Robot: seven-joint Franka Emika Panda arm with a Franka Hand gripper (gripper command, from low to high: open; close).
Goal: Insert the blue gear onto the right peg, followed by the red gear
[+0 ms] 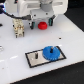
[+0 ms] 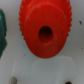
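Sitting nearest in the exterior view, the grey plate (image 1: 44,55) carries the blue gear (image 1: 51,53) toward the exterior view's right end, on the right peg; a second thin pin (image 1: 37,54) stands bare beside it. Open white table (image 1: 15,47) surrounds the plate. Farther back, the red gear (image 1: 43,24) lies flat under the gripper (image 1: 43,19), close below the fingers, apart from them. Arm body cut off at frame top. Wrist view: red gear fills the frame, one finger seen at the left edge, spread cannot be told.
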